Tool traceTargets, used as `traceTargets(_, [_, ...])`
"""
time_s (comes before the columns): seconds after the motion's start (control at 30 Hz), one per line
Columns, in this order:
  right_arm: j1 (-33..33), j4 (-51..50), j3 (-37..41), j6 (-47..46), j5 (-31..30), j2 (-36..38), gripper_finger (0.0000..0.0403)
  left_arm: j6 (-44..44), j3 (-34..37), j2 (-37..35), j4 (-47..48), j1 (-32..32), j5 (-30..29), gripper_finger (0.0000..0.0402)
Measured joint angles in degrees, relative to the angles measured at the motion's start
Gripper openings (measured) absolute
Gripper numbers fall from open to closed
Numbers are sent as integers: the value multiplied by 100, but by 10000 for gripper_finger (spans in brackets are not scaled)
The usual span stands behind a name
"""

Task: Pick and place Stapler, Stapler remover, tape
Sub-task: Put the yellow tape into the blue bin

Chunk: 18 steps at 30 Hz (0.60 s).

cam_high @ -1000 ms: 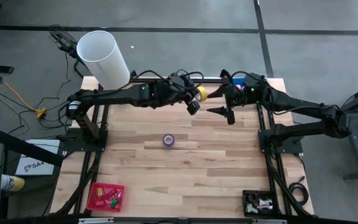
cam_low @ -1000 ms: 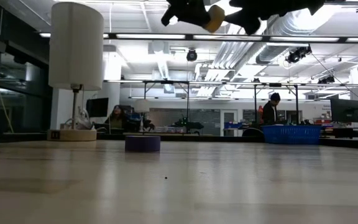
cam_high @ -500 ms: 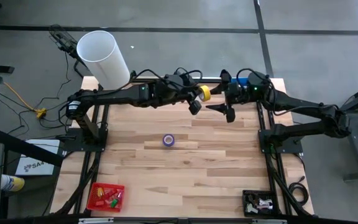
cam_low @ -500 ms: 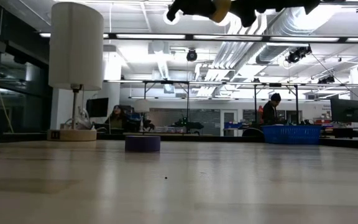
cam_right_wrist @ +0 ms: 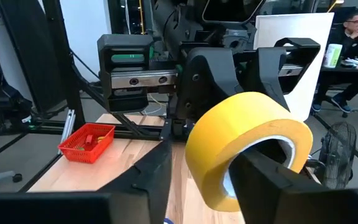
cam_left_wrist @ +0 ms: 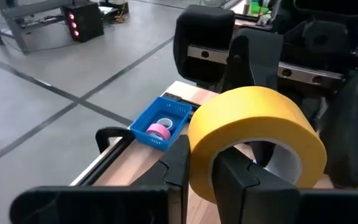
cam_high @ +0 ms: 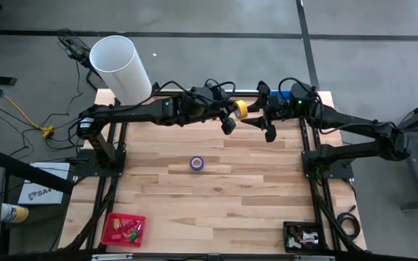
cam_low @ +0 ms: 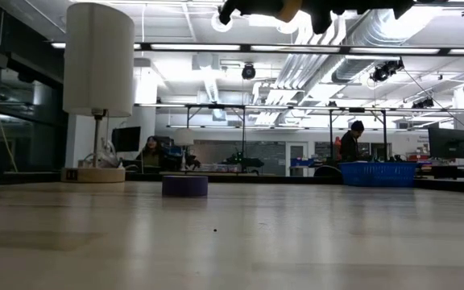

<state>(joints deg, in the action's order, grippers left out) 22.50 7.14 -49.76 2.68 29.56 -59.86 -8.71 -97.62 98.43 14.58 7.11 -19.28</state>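
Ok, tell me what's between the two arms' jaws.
The yellow tape, gripped by the left jaws, right jaws open around its wall; both wrist views show it.

Tape roll held aloft near the table's twelve o'clock edge, left gripper at its nine o'clock, right gripper at its three, second roll lying mid-table, basket at seven o'clock corner, bin at one o'clock corner

The high view looks straight down on the whole wooden table, while the low view looks level across it from its surface into the room. Each wrist view sits close behind the yellow tape roll, facing the other arm.
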Motion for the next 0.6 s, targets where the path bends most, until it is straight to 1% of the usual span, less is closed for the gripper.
traceTargets(0.17, [-2, 0, 0, -7, 32, 0, 107, 100, 0, 0, -97, 0, 80, 41])
traceTargets(0.4, [-8, 5, 0, -72, 146, 0, 35, 116, 0, 2, -119, -4, 208, 41])
traceTargets(0.6, [-9, 0, 0, -72, 144, 0, 35, 246, 0, 2, -120, 2, 384, 43])
